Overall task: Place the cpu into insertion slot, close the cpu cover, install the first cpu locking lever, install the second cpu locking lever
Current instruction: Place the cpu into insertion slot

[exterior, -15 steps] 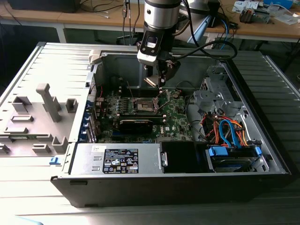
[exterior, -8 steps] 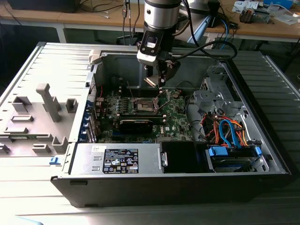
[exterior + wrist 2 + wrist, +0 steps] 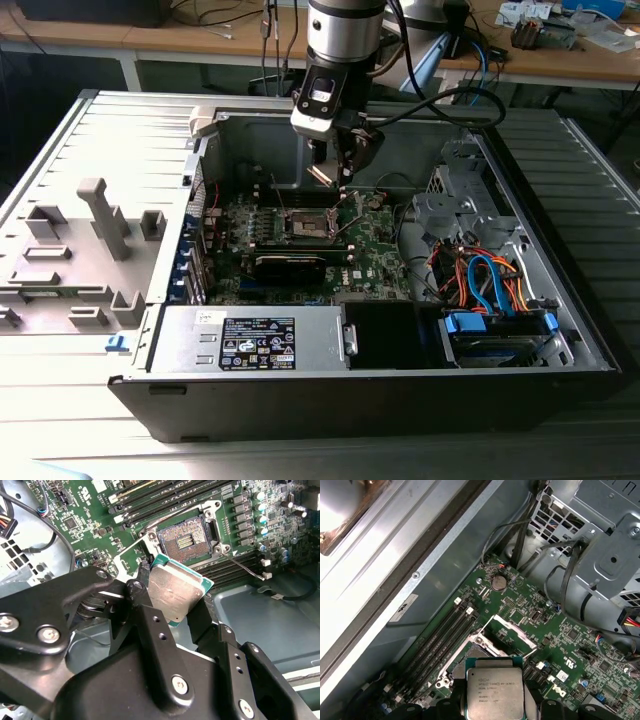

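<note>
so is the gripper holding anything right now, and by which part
Yes: the gripper holds the cpu, pinched by two opposite edges between its fingers, over the uncovered insertion slot.

Exterior view: high, over open case [image 3: 380, 395]. Both wrist views: close, share insertion slot [image 3: 184, 540] [image 3: 465, 656].

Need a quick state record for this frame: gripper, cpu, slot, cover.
gripper: shut on the cpu, above the motherboard inside the open case
cpu: gripped at opposite edges, tilted, metal top visible, not yet in the insertion slot
insertion slot: empty, contacts exposed
cpu cover: swung open, off the insertion slot
</note>
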You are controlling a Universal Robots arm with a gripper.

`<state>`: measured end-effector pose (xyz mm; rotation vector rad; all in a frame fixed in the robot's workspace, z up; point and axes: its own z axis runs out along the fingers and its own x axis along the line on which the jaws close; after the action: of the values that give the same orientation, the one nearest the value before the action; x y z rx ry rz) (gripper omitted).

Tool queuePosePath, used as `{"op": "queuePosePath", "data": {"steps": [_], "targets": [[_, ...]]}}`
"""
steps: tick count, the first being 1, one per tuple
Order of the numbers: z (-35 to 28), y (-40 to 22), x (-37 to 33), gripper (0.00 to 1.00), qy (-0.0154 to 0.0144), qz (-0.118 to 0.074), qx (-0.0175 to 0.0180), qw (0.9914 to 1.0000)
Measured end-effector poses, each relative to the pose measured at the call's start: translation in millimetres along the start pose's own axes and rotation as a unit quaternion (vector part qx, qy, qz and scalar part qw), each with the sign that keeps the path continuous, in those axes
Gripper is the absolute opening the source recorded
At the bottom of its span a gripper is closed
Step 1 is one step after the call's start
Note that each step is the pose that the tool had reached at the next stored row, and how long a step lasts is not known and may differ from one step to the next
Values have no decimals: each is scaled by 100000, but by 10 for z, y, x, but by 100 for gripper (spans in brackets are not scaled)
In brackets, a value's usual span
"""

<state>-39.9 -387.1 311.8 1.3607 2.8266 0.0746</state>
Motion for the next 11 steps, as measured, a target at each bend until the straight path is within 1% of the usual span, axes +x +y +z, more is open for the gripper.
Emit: {"op": "queuePosePath", "data": {"steps": [11], "targets": [[2, 0, 0, 55, -27, 640, -12, 99998]]}}
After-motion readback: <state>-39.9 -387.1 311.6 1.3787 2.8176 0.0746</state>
